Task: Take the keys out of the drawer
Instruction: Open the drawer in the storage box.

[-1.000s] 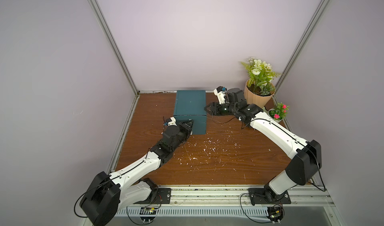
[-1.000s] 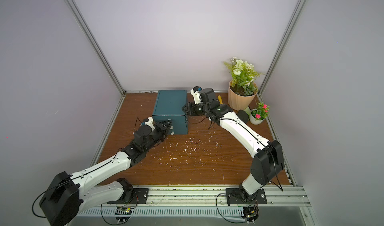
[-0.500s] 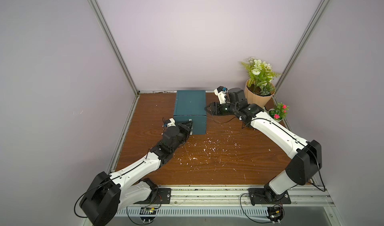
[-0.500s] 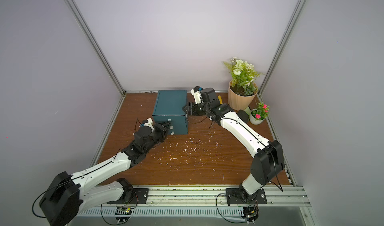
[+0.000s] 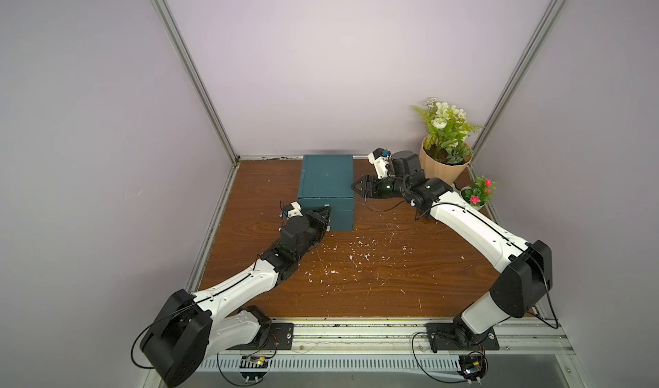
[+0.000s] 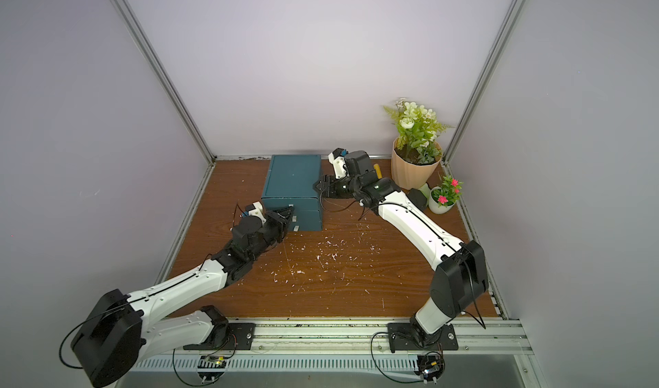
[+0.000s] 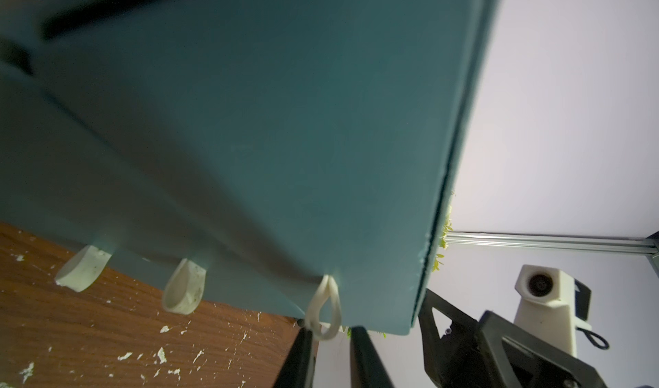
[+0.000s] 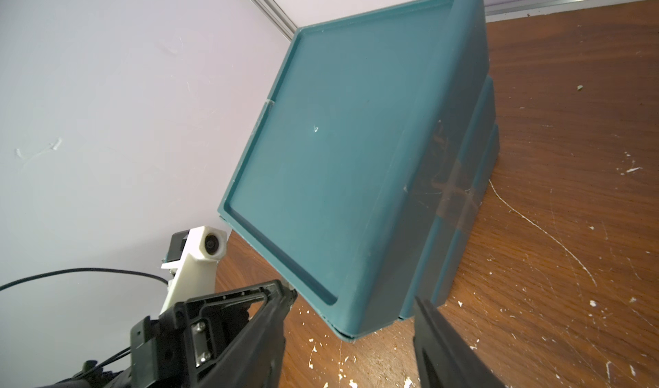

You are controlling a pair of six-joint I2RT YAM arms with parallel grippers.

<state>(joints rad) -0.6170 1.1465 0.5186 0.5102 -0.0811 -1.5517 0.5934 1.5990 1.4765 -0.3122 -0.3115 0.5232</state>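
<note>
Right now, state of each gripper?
Left gripper: jaws straddle the top pull loop; grip cannot be told.
Right gripper: open, empty, beside the drawer unit.

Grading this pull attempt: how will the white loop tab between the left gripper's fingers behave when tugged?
The loop tab looks like a thin strap, so it probably flexes and pulls taut before anything moves. Being narrow, it might slip from the left gripper, whose fingers flank it.
</note>
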